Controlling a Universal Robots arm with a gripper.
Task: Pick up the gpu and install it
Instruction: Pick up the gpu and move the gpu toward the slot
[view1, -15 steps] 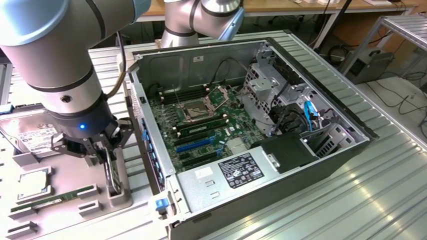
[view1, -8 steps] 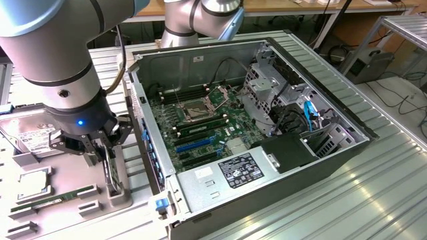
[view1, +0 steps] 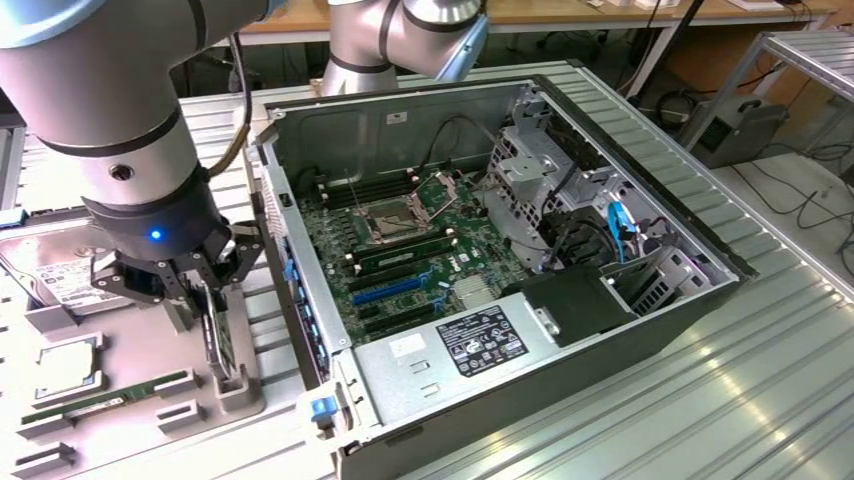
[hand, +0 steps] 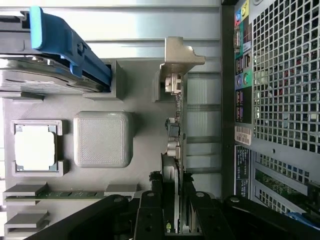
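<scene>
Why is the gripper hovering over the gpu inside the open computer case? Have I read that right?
Not quite. The gpu stands on the grey tray beside the open computer case, not inside it. The gripper is over it, as the exterior view shows.

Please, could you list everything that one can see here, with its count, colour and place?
computer case: 1, dark grey, open, on the exterior view's right
table: 1, silver, ribbed, under the case
tray: 1, grey, beside the case, on the exterior view's left
hard drive: 1, silver, in the tray
processor chip: 1, silver, in the tray
memory stick: 1, green, lying in the tray
graphics card: 1, dark, standing on edge in a tray holder
arm: 1, silver-grey, above the tray
gripper: 1, black, closed on the graphics card
</scene>
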